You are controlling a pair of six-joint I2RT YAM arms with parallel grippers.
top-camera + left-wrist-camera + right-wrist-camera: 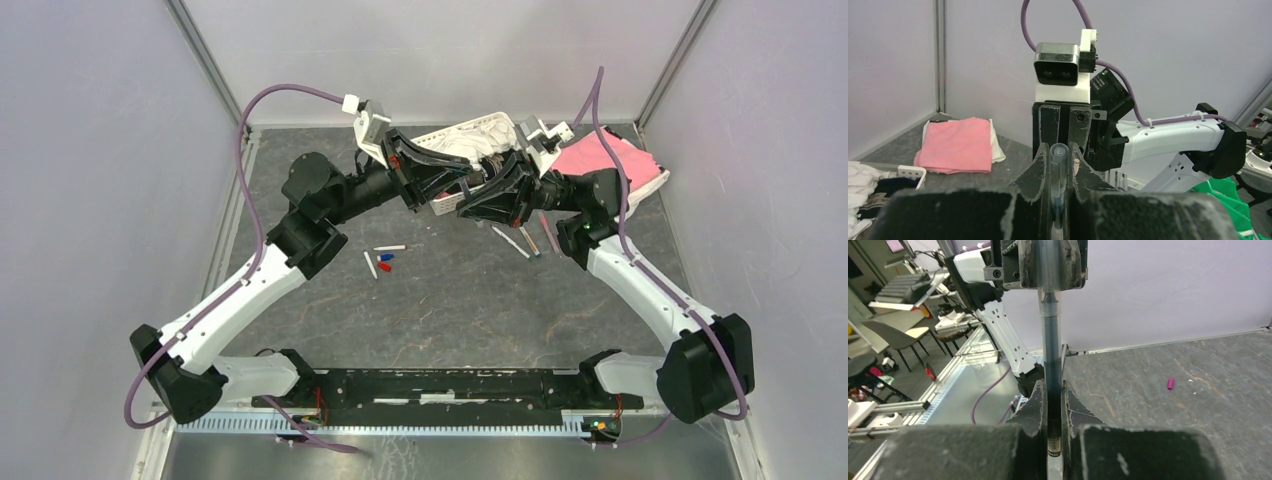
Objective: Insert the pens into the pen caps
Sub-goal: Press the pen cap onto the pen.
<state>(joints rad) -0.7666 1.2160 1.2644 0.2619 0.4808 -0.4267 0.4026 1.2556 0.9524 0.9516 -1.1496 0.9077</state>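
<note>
Mid-air, L gripper (1059, 167) & R gripper (1053, 407) pinch pen (1050, 342).

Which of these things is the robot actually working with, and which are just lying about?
Job: dark pen, held by left hand and right hand; loose pens; red cap; blue cap; magenta cap.
Lying about: pink cloth; white basket of clothes.
</note>
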